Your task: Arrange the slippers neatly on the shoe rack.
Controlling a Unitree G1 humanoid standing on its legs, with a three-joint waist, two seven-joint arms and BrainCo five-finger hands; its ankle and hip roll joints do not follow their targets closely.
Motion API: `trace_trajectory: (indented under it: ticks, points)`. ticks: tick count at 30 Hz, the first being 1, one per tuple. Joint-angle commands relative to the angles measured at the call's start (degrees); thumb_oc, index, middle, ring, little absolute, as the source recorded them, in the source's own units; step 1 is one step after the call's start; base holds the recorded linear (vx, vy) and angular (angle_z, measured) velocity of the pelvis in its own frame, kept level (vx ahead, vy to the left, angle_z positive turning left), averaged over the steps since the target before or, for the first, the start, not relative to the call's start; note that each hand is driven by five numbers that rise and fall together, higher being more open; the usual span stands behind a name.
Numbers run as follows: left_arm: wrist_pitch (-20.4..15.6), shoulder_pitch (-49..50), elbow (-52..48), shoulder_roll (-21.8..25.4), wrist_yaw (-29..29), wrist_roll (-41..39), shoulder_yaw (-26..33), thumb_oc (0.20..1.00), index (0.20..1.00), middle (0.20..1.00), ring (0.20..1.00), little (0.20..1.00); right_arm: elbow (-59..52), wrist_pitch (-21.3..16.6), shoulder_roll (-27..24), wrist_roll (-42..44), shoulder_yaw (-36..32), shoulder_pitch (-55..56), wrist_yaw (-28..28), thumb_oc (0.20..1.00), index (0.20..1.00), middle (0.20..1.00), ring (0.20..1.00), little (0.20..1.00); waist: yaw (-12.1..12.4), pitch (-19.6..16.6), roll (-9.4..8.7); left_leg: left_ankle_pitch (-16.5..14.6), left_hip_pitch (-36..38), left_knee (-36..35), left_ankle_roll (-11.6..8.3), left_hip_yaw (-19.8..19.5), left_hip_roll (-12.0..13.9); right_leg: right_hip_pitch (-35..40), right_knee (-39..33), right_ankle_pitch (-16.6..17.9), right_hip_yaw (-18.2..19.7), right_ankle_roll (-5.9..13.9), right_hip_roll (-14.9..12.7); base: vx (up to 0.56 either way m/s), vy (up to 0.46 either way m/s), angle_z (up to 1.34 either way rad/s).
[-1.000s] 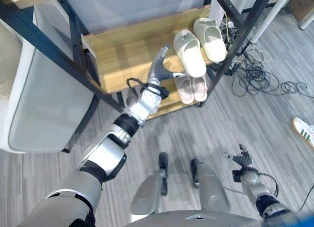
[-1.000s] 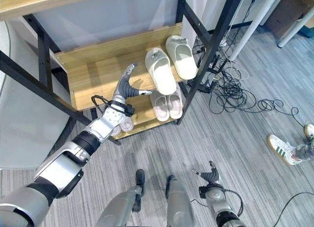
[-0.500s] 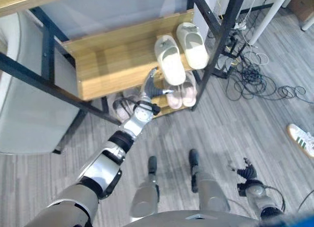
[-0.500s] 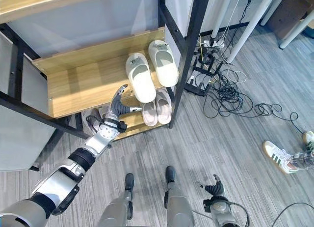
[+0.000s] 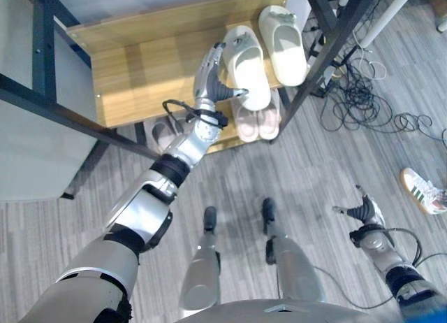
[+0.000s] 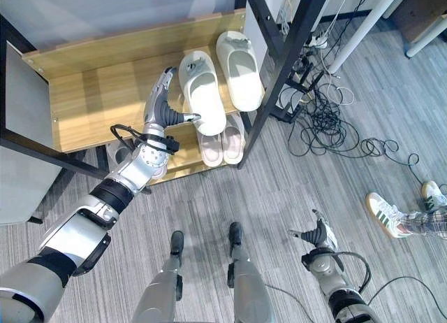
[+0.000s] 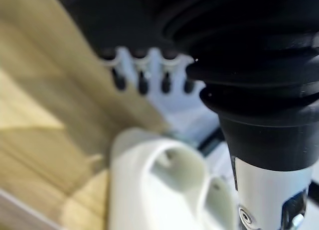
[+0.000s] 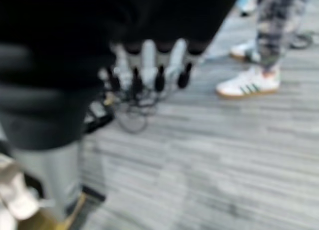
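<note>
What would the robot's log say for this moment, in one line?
left hand: open, at cream slipper on shelf | right hand: open, idle | pink slippers: lower shelf

Matt foam slippers, wood shelf

The left arm is made of shiny silver-grey shells. It is fat near the shoulder and thinner toward the wrist, with black rings where the parts join. The left hand is slim. Its silver fingers end in dark tips and sit in a row like little pegs. A black rubber cover with round ribs wraps the base of the thumb. Next to it is a smooth silver part with a small round screw. The right arm is silver and black too. The right hand looks small and dark grey, with pale, dark-tipped fingers under its own black cover.
</note>
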Motion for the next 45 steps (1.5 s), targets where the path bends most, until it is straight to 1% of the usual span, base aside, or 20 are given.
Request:
trace_trajectory:
  ticks: [1, 3, 6, 12, 17, 21, 30, 35, 38, 45]
  points:
    - [-0.8, -4.5, 0.7, 0.8, 3.2, 3.7, 2.7, 1.000, 1.000, 1.000, 1.000, 1.000, -2.5, -0.8, -2.2, -0.2, 0.2, 1.4, -1.8, 1.000, 1.000, 1.000, 1.000, 1.000, 0.2, 2.2, 0.64, -7.0, -5.2, 9.1, 2.07, 0.4, -1.7, -1.8, 9.5, -9.0, 1.7, 2.97, -3.1, 0.00, 0.000, 0.00]
    - [-0.5, -4.8, 0.4, 0.8, 3.5, 5.2, 2.3, 1.000, 1.000, 1.000, 1.000, 1.000, -2.6, -1.4, -2.0, 0.2, 0.0, 1.9, -2.1, 1.000, 1.000, 1.000, 1.000, 1.000, 0.1, 3.1, 0.51, -7.1, -5.9, 9.7, 2.09, 0.4, -1.9, -2.3, 9.8, -8.9, 1.8, 2.87, -3.1, 0.00, 0.000, 0.00]
    - [-0.9, -3.7, -0.8, 0.6, 3.3, 4.6, 2.9, 1.000, 1.000, 1.000, 1.000, 1.000, -2.7, -1.8, -1.2, 1.2, -0.7, 3.4, -2.1, 1.000, 1.000, 1.000, 1.000, 1.000, 0.3, 3.5, 0.44, -7.2, -6.1, 10.0, 2.15, 0.3, -2.1, -2.3, 9.9, -9.0, 1.8, 2.77, -3.1, 0.00, 0.000, 0.00]
    - [-1.4, -0.2, -3.5, 0.8, 3.4, 3.1, 5.4, 1.000, 1.000, 1.000, 1.000, 1.000, -3.4, -1.9, 0.5, 1.6, -1.4, 5.4, -1.8, 1.000, 1.000, 1.000, 1.000, 1.000, 0.6, 3.6, 0.59, -7.4, -5.8, 10.2, 2.08, 0.1, -2.1, -2.0, 10.3, -9.5, 1.6, 2.44, -3.0, -0.01, -0.001, -0.02]
    - [-1.2, 1.2, -4.4, 0.1, 3.8, 3.4, 5.5, 1.000, 1.000, 1.000, 1.000, 1.000, -3.4, -1.7, 1.6, 1.5, -0.6, 5.2, -2.0, 1.000, 1.000, 1.000, 1.000, 1.000, 0.9, 3.8, 0.54, -7.4, -5.9, 10.3, 2.05, -0.1, -2.1, -2.0, 10.4, -9.6, 1.4, 2.38, -3.0, 0.00, 0.000, 0.00]
    - [-1.4, 2.1, -4.6, -1.3, 3.4, 3.4, 5.1, 1.000, 1.000, 1.000, 1.000, 1.000, -2.9, -1.7, 1.7, 1.9, -1.0, 5.1, -2.3, 1.000, 1.000, 1.000, 1.000, 1.000, 1.0, 3.9, 0.37, -7.3, -6.1, 10.5, 2.01, -0.2, -2.3, -2.0, 10.6, -9.7, 1.1, 2.33, -3.1, -0.03, -0.004, 0.03]
    - [-0.5, 0.3, -4.2, -4.5, 3.9, 3.6, 4.2, 1.000, 1.000, 1.000, 1.000, 1.000, -2.1, -1.3, 1.2, 2.1, -0.5, 4.1, -2.9, 1.000, 1.000, 1.000, 1.000, 1.000, 1.2, 4.8, 0.32, -6.8, -6.8, 10.5, 2.05, -0.7, -2.5, -2.6, 11.7, -9.9, 0.6, 2.16, -3.3, -0.01, -0.003, 0.01]
    - [-0.3, -0.2, -3.5, -5.1, 4.2, 3.5, 4.0, 1.000, 1.000, 1.000, 1.000, 1.000, -2.2, -1.0, 0.8, 2.0, -0.2, 3.1, -3.0, 1.000, 1.000, 1.000, 1.000, 1.000, 1.2, 5.1, 0.40, -6.7, -6.8, 10.3, 2.01, -0.8, -2.4, -2.8, 11.8, -10.0, 0.6, 2.13, -3.3, 0.00, -0.001, 0.01]
    - [0.2, -1.3, -2.3, -5.9, 4.7, 3.4, 3.9, 1.000, 1.000, 1.000, 1.000, 1.000, -1.3, 0.0, 0.1, -0.3, 1.6, 1.5, -3.7, 1.000, 1.000, 1.000, 1.000, 1.000, 1.4, 5.5, 0.38, -6.0, -7.0, 9.8, 2.02, -1.0, -2.3, -3.2, 11.5, -9.7, 0.5, 2.11, -3.3, 0.00, -0.012, 0.03]
    - [1.0, -3.5, -0.9, -7.3, 5.5, 4.1, 3.3, 1.000, 1.000, 1.000, 1.000, 1.000, -0.4, 0.2, -0.5, -0.2, 1.6, 0.8, -4.5, 1.000, 1.000, 1.000, 1.000, 1.000, 1.2, 5.9, 0.27, -5.6, -7.5, 9.2, 2.03, -1.2, -2.2, -3.9, 11.7, -9.5, 0.4, 2.10, -3.3, 0.00, -0.003, 0.01]
